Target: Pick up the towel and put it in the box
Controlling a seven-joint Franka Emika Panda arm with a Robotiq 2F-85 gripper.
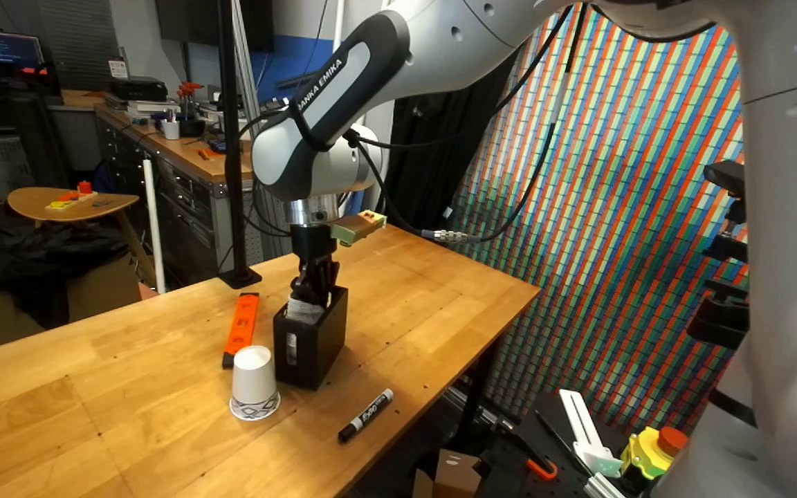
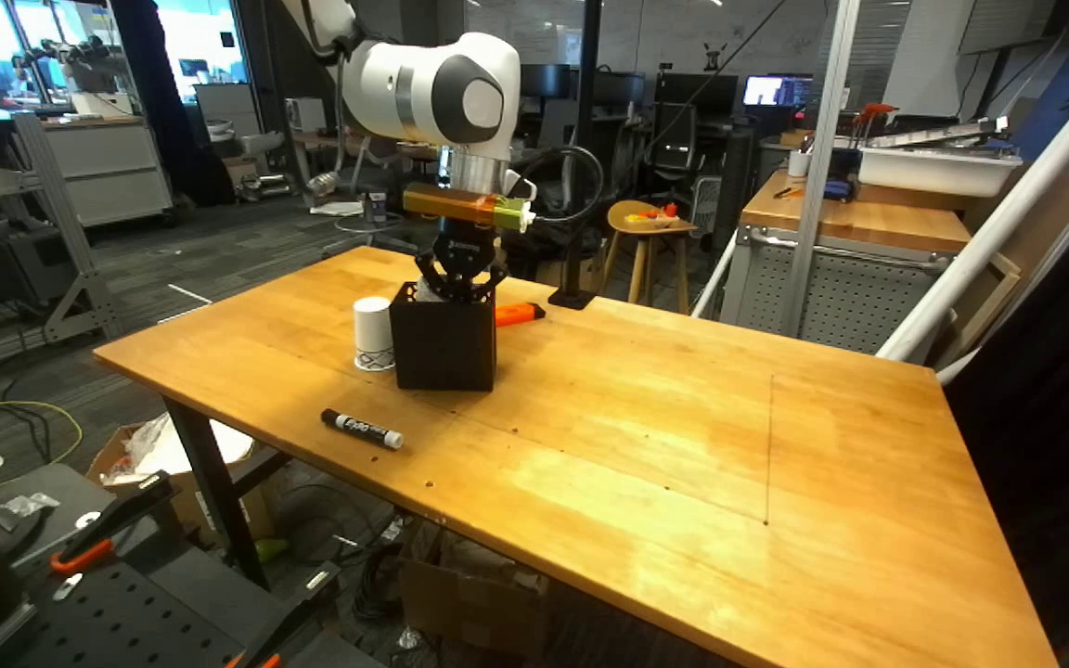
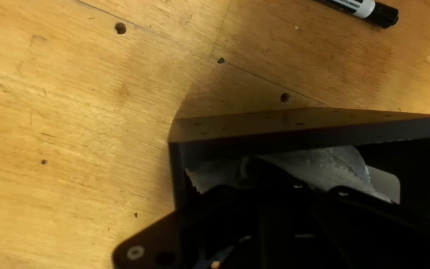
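The box (image 1: 326,339) is black, open at the top, and stands upright on the table. Part of the towel (image 1: 305,311), a whitish cloth, sticks up over the rim, while the rest sits inside the box. My gripper (image 1: 315,294) points down into the opening, with its fingertips hidden by the walls in both exterior views. In the wrist view, folds of the towel (image 3: 323,166) gather on both sides of the dark fingers, inside the box rim (image 3: 293,136). The jaws are shut and empty, though their tips lie in shadow.
An upside-down white paper cup (image 1: 253,384) stands close beside the box. An orange level (image 1: 241,328) lies behind the cup. Nearer the table edge is a black and white marker (image 1: 365,415). A black post (image 2: 572,297) rises at the table's far edge.
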